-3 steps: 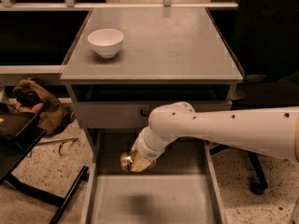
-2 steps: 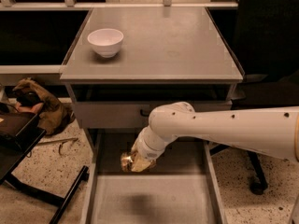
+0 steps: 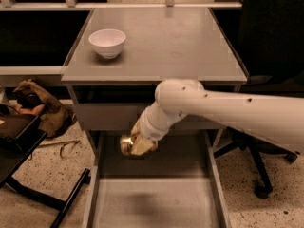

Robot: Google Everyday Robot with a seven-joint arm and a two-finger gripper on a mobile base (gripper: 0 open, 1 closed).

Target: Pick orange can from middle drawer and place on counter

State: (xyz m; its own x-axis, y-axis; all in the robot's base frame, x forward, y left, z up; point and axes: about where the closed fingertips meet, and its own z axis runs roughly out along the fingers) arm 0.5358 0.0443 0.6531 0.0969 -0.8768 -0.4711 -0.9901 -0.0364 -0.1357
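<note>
The gripper hangs over the open middle drawer, jaws clamped on the orange can, below the worktop bearing a white bowl.

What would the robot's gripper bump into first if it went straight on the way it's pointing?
The gripper, holding the orange can, points down and leftward. Straight on, it would probably meet the floor of the middle drawer near its left wall, though depth is unclear.

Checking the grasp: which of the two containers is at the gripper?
The orange can, held at the gripper above the middle drawer. The white bowl sits far off on the counter.
</note>
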